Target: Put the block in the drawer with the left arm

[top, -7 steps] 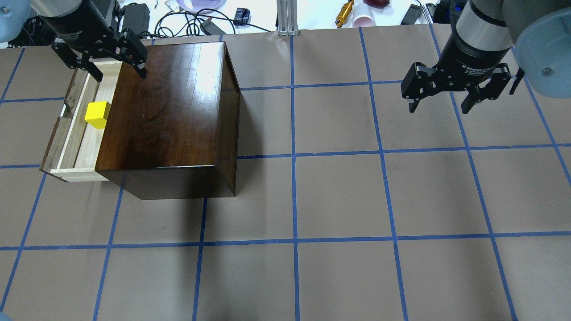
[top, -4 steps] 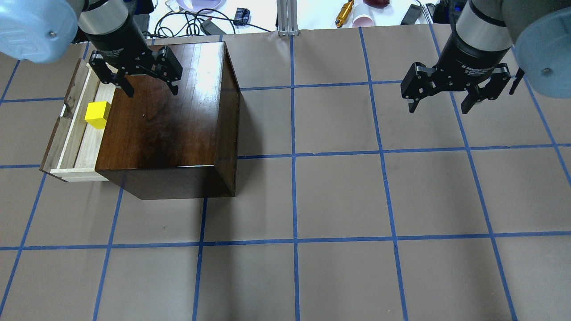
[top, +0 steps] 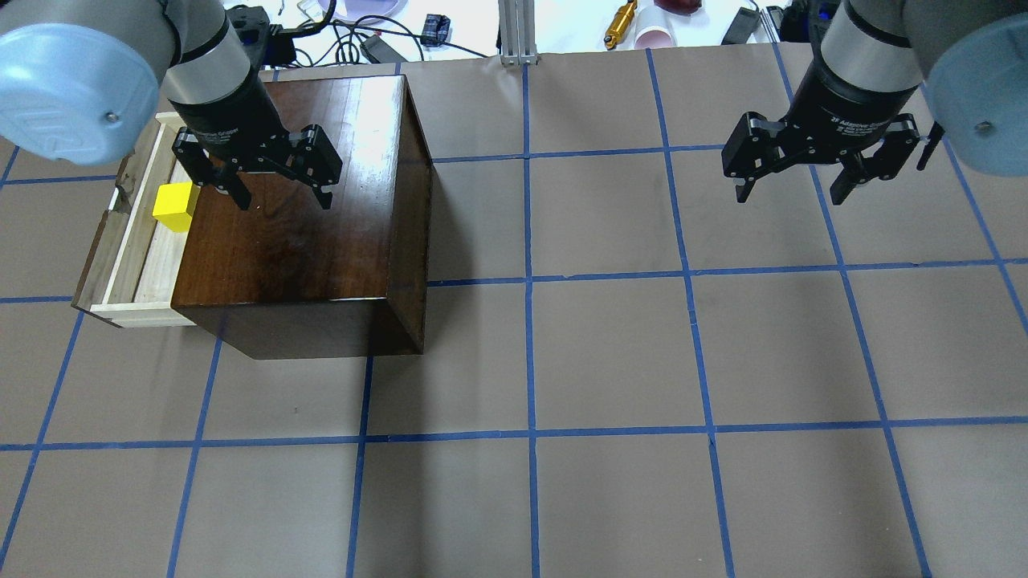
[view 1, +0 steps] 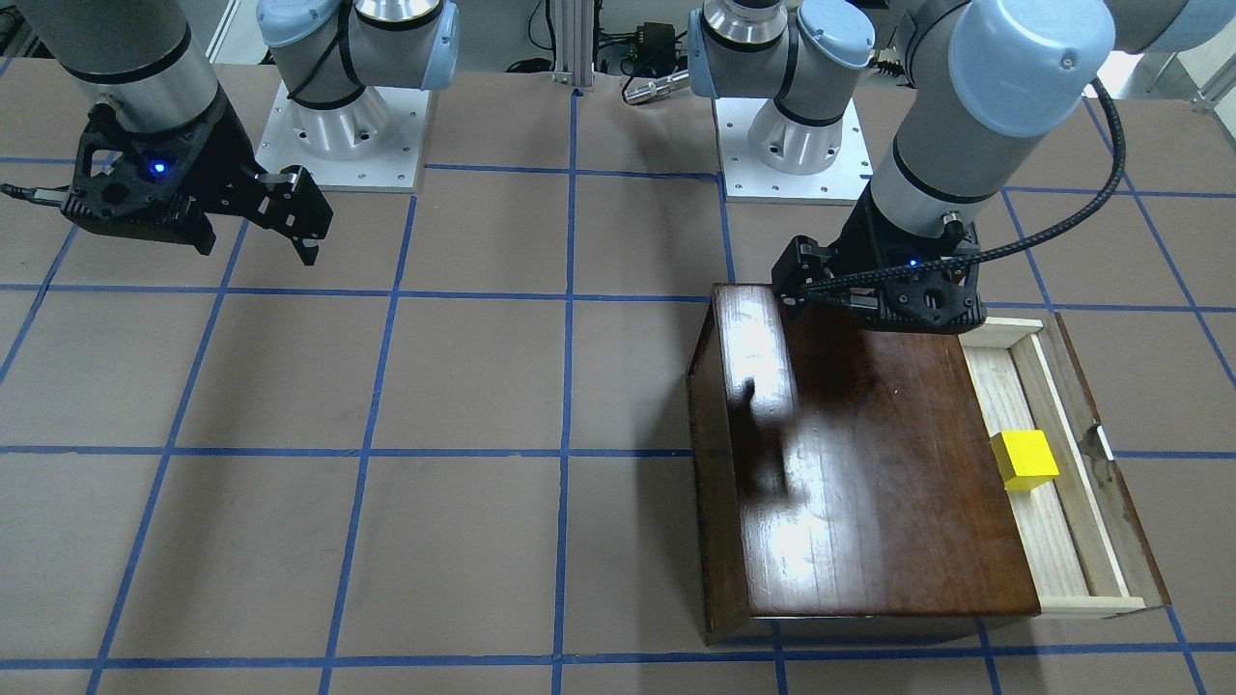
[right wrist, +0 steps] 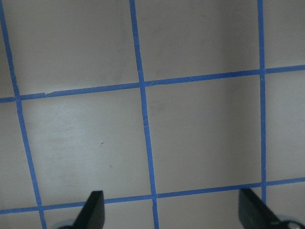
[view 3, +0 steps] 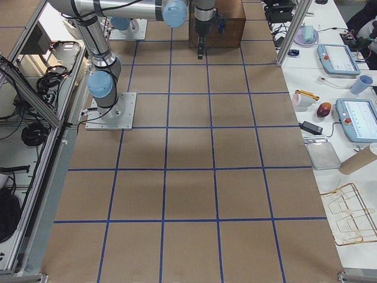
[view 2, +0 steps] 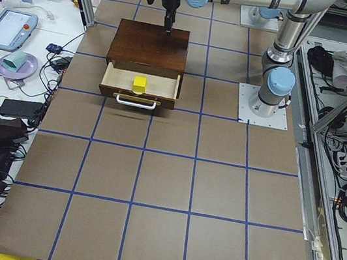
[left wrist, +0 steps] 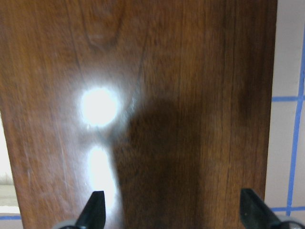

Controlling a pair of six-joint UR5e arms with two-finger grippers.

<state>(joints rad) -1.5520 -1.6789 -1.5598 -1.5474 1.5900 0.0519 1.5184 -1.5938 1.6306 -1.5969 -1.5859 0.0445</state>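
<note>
The yellow block [top: 176,206] lies in the open drawer [top: 128,265], which sticks out of the left side of the dark-brown wooden box [top: 313,209]. It also shows in the front-facing view [view 1: 1025,458] and the left view [view 2: 139,84]. My left gripper [top: 281,197] is open and empty above the box's top, to the right of the block. The left wrist view shows only the glossy box top [left wrist: 143,109] between its fingertips [left wrist: 95,207]. My right gripper [top: 795,193] is open and empty, high over the mat at the right.
The brown mat with blue tape grid [top: 610,353] covers the table. Cables, a cup and tools [top: 626,20] lie past the far edge. The drawer's front panel has a metal pull [view 2: 137,102].
My left gripper has moved right and toward the near side, from over the drawer's far end to above the box top. The block stays in the drawer. The right arm has not moved.
</note>
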